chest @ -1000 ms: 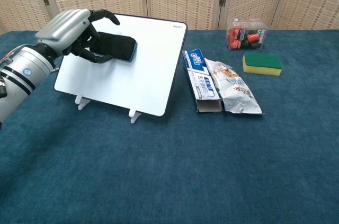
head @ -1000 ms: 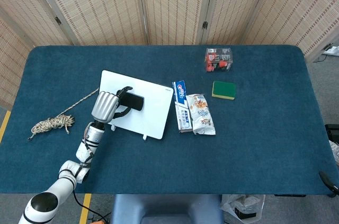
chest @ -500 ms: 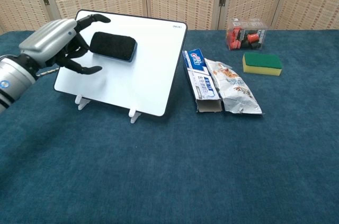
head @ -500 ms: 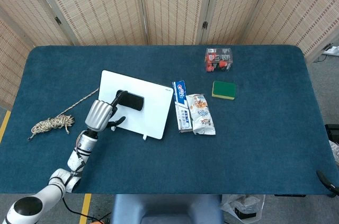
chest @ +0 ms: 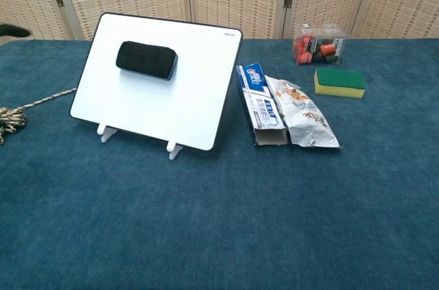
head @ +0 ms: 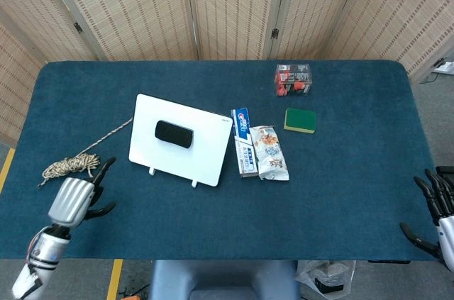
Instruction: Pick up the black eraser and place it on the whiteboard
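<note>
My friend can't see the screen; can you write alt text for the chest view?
A black eraser rests on a tilted whiteboard on a blue table. To its right lie a toothpaste box, a snack packet and a green sponge.

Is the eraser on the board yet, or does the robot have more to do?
It looks done. The black eraser sits on the whiteboard, and nothing is touching it. The left hand is down at the near edge of the table, beside the rope, open and holding nothing. The right hand is off at the far right edge, also holding nothing. Nothing seems left to do.
</note>
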You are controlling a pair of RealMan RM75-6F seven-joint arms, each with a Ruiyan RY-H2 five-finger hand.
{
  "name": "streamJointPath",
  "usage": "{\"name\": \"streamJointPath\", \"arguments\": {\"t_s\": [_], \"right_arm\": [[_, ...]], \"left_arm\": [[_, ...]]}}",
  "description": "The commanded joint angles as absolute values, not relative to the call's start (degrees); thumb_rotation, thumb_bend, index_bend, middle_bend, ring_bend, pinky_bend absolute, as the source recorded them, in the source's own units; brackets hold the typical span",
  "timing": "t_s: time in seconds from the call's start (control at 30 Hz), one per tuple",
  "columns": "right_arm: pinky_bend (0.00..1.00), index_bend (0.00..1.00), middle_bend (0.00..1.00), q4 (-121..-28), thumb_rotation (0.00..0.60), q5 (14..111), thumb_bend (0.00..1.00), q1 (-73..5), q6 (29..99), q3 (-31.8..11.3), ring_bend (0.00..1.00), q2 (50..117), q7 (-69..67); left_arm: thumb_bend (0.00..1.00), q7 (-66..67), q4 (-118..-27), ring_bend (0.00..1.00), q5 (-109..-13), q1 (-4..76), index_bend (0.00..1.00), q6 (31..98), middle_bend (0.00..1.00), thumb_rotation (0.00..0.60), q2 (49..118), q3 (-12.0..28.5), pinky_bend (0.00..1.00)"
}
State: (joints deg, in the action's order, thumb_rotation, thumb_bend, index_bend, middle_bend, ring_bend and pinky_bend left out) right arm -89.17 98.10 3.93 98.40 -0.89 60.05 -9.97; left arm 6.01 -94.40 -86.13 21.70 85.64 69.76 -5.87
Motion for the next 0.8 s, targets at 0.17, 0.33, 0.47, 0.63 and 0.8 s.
{"name": "streamJointPath", "arguments": {"t_s": [0.17,0.33,0.47,0.63,0.8], "right_arm": [[0.01,0.0,0.0,-91.9,0.6,97.09,0.27,2.23,95.02,-0.87,0.0,60.13,-6.06],[0.01,0.0,0.0,-92.44,0.6,96.66,0.27,1.47,93.94,-1.09,0.0,59.98,-5.58],[0.01,0.0,0.0,-92.5,0.6,96.46,0.27,0.86,93.07,-1.11,0.0,59.66,-5.86],[0.01,0.0,0.0,-92.47,0.6,97.1,0.27,0.6,92.81,-0.71,0.0,59.8,-5.19],[0.01,0.0,0.0,-92.85,0.6,96.45,0.27,0.28,92.07,-0.75,0.0,60.03,-4.19]], "left_arm": [[0.24,14.46,-99.69,0.56,-84.31,5.9,0.08,97.5,0.69,0.6,64.75,-10.92,0.76],[0.23,15.56,-97.56,0.23,-84.94,2.62,0.05,100.78,0.36,0.6,66.8,-9.43,0.49],[0.23,17.04,-97.68,0.08,-84.77,1.63,0.02,100.28,0.18,0.6,67.33,-8.39,0.34],[0.23,19.2,-97.25,0.01,-84.83,0.39,0.0,101.42,0.08,0.6,68.49,-6.45,0.26],[0.23,18.64,-97.33,0.0,-85.07,-0.12,0.0,100.17,0.08,0.6,67.95,-5.72,0.26]]}}
